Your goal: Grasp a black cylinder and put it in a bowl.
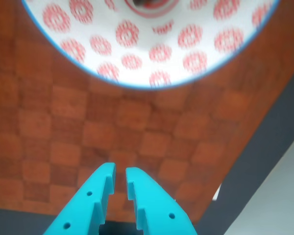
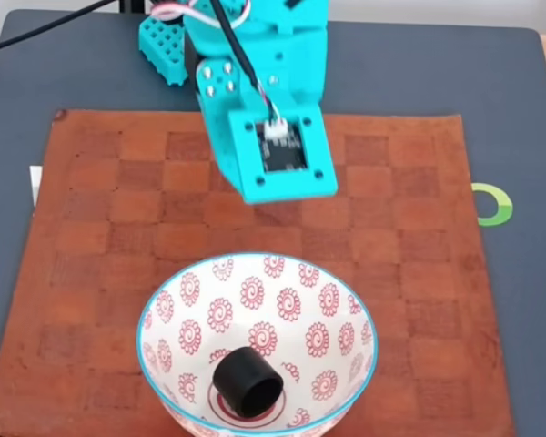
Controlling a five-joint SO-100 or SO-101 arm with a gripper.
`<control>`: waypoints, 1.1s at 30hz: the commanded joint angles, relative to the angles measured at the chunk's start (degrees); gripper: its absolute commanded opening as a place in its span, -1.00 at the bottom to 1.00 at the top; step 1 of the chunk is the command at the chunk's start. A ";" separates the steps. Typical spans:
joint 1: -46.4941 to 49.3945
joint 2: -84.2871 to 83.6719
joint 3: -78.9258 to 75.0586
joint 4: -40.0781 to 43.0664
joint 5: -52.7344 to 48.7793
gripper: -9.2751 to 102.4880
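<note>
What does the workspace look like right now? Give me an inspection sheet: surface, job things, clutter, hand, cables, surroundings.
Surface: brown checkered mat on a dark grey top, lying flat.
Job's things: cylinder lies on its side inside the bowl, hollow end towards the fixed camera; bowl upright at the mat's near edge.
Clutter: nothing seen on the mat.
Hand: teal hand over the bare mat, short of the bowl, fingers nearly closed, holding nothing.
Cables: black and coloured wires run along the arm to a small board; a black cable crosses the top's far left corner.
Surroundings: green ring mark on the grey top, right of the mat.
</note>
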 commanded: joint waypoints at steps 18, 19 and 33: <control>0.70 48.69 50.98 -14.94 8.26 -0.83; 0.79 51.15 53.00 -14.94 8.88 -0.83; 2.64 79.98 75.06 -14.85 12.74 -0.83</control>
